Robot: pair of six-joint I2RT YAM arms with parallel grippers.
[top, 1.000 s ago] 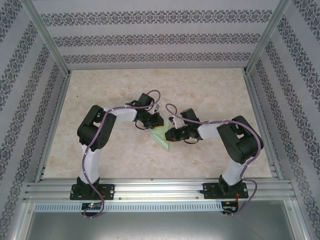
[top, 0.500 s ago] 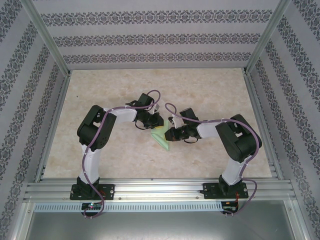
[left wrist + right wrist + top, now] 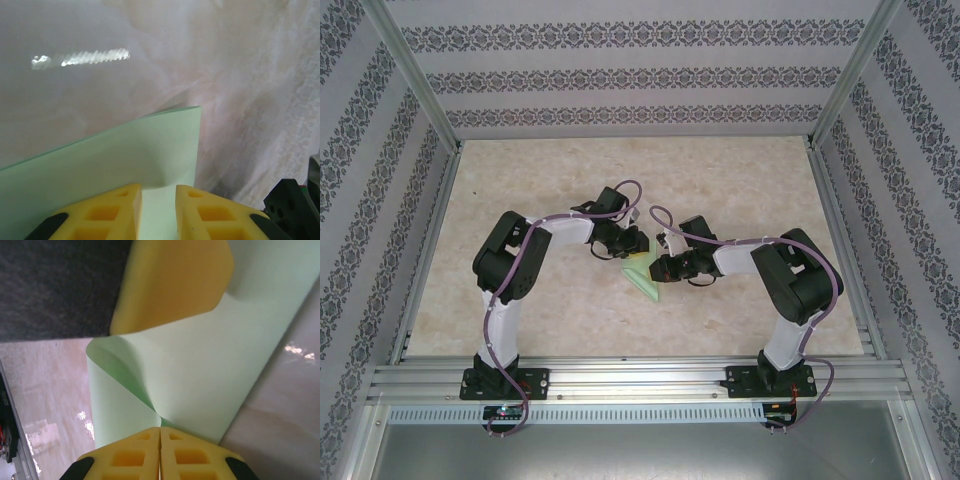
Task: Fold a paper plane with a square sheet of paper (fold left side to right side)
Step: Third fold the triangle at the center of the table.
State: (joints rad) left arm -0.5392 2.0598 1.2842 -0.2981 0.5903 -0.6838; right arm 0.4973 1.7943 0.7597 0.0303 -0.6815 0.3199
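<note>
The square sheet of paper (image 3: 646, 281), pale mint green, lies mid-table between both arms, bent over on itself in a loose curl. My right gripper (image 3: 659, 268) is shut on it: in the right wrist view the yellow fingertips (image 3: 160, 429) meet where the two layers of the sheet (image 3: 200, 370) come together. My left gripper (image 3: 633, 244) stands over the paper. Its fingers (image 3: 158, 188) are apart, with the sheet's flat top layer (image 3: 125, 155) showing through the gap. One left finger (image 3: 170, 285) overlaps the sheet's right edge in the left wrist view. A paper plane is out of view.
The marble-patterned tabletop (image 3: 520, 300) spreads around the paper. Patterned walls enclose three sides, and an aluminium rail (image 3: 640, 375) runs along the near edge. The right arm's black body (image 3: 292, 205) sits close beside the left fingers.
The left gripper's jaws have parted a little. Both arms and the paper have barely shifted.
</note>
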